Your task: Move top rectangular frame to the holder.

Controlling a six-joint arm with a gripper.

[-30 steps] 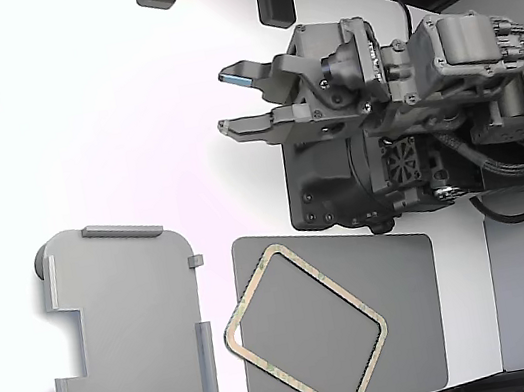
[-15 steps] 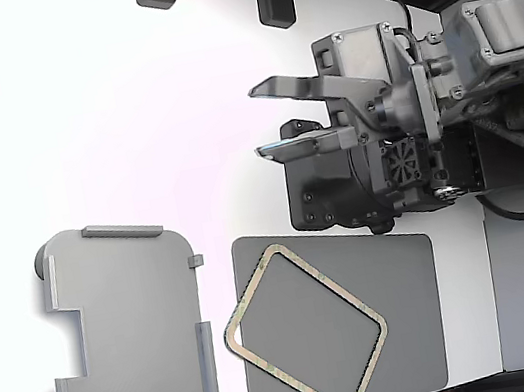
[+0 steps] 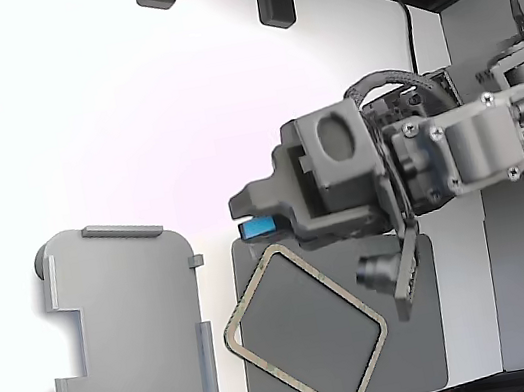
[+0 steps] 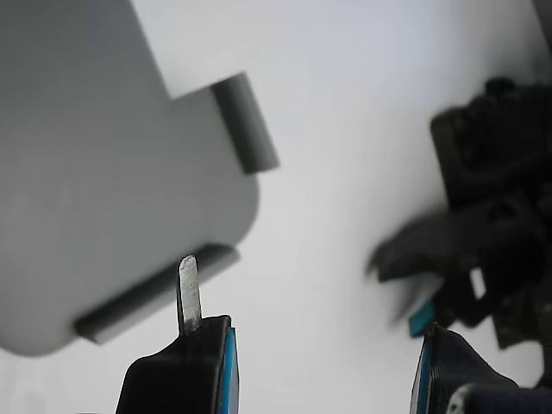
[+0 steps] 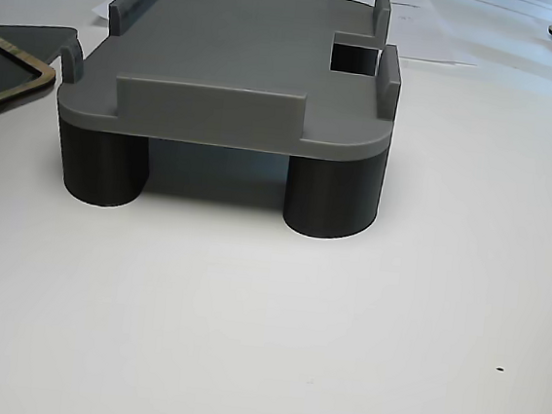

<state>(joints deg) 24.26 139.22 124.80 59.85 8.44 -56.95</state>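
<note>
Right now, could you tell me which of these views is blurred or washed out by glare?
Exterior view: the white table is overexposed, yet the frame and holder stay crisp. Wrist view: soft throughout, the dark hardware smeared. Other view: sharp, with dark shadow under the holder.

Lab bench: white table (image 3: 148, 125), robot arm (image 3: 495, 135).

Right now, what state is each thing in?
top rectangular frame: flat on the dark mat, skewed, ungrasped.
holder: on short legs, nothing on it.
tool: open, holding nothing, above the mat's edge near the frame's corner.
</note>
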